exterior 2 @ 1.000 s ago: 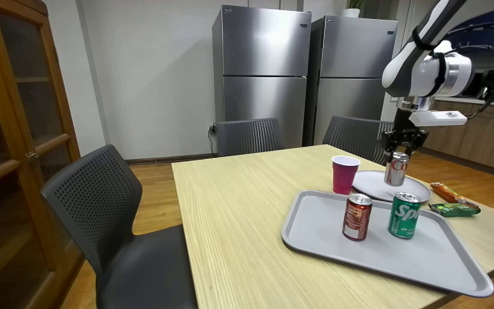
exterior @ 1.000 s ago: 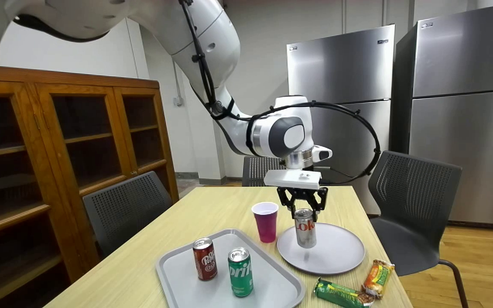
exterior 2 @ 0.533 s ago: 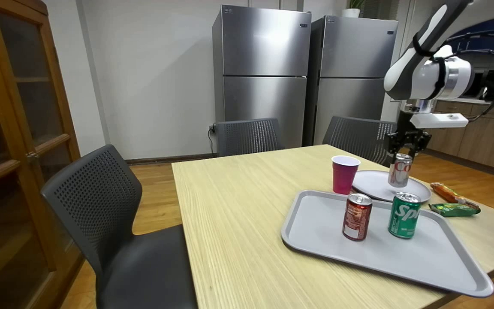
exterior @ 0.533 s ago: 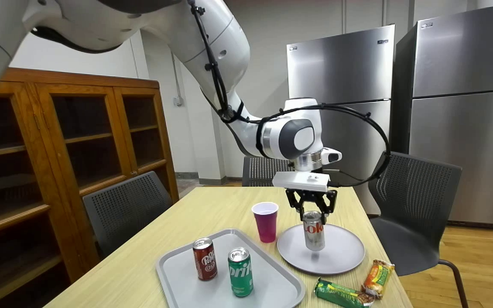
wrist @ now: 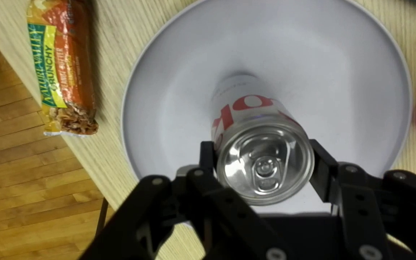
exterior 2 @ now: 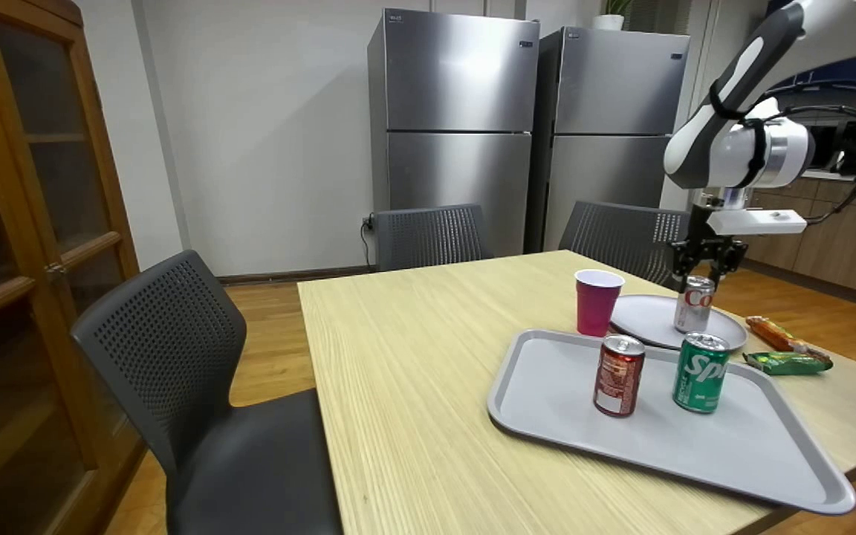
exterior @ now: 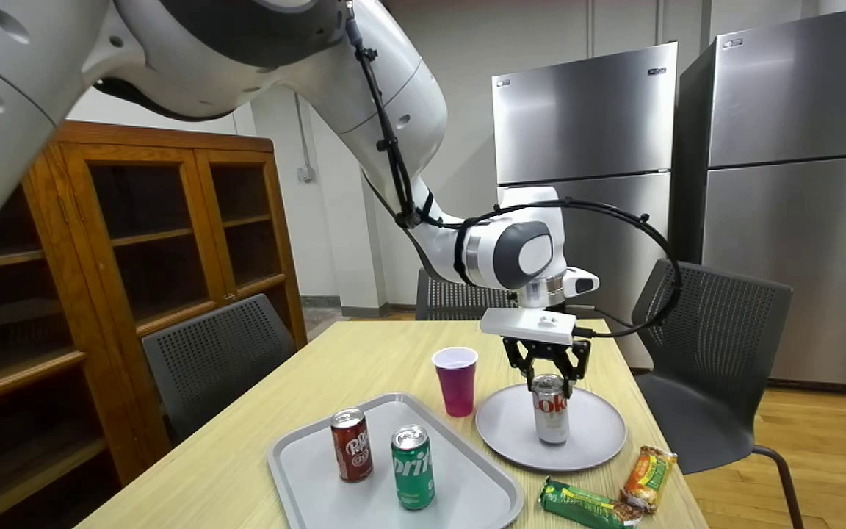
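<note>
A steel refrigerator (exterior: 584, 117) stands at 12 o'clock and another refrigerator (exterior: 797, 206) at 2, with the round grey plate (exterior: 592, 433) as the hub of my dial in an exterior view. A wooden cabinet (exterior: 133, 312) with glass doors stands toward 10 o'clock. The pale wood table (exterior 2: 413, 371) spreads beneath, and a dark chair (exterior: 709, 353) sits at 2, nearer than the refrigerator there. On the table a grey tray (exterior: 360, 507) lies between 8 and 9, just beside the plate.

My claw (exterior: 549, 389) points down above the plate, closed around the silver Coke can (exterior: 551, 426): I press two fingers (wrist: 206, 155) to its opposite sides, just under the lid. I hold the can upright over the plate's middle; whether its base touches the plate or hangs just above, I cannot tell.

A magenta cup (exterior: 457, 389), white inside, stands at 10, just outside the plate's rim. On the tray a dark red Dr Pepper can (exterior: 352, 445) stands upright, with a green Sprite can (exterior: 413, 468) at 4 o'clock from it. Near the table's edge, an orange-wrapped bar (exterior: 648, 476) lies at 4 from the plate and a green-wrapped bar (exterior: 588, 505) at 5, their ends meeting.
</note>
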Motion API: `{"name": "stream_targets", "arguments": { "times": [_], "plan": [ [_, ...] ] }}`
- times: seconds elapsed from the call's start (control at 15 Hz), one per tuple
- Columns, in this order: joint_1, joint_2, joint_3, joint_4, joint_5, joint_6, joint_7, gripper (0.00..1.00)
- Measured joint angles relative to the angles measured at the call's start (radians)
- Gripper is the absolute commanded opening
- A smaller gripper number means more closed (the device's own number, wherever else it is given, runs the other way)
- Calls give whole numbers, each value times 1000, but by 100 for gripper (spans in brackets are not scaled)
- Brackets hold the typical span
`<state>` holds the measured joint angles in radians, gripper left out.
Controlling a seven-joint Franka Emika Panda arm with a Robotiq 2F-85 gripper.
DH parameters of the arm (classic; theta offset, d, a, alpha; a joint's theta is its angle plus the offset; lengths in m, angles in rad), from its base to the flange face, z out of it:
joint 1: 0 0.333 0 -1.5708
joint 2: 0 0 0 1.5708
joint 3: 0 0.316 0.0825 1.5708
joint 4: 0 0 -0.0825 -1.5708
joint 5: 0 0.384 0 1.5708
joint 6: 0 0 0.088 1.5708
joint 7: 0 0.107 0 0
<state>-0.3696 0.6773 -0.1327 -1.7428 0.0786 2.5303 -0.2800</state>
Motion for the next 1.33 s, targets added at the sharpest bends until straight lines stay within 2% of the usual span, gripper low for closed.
{"name": "stream_targets", "arguments": {
  "times": [0.47,0.53,0.6,0.73,1.33],
  "plan": [
    [-17,22,-12,30,0,-3,12,38],
    [-18,24,-13,32,0,-3,15,88],
    [-19,27,-14,34,0,-4,18,89],
    [-19,30,-14,39,0,-8,24,99],
    [-18,-2,-43,56,-1,-15,47,100]
  ]
}}
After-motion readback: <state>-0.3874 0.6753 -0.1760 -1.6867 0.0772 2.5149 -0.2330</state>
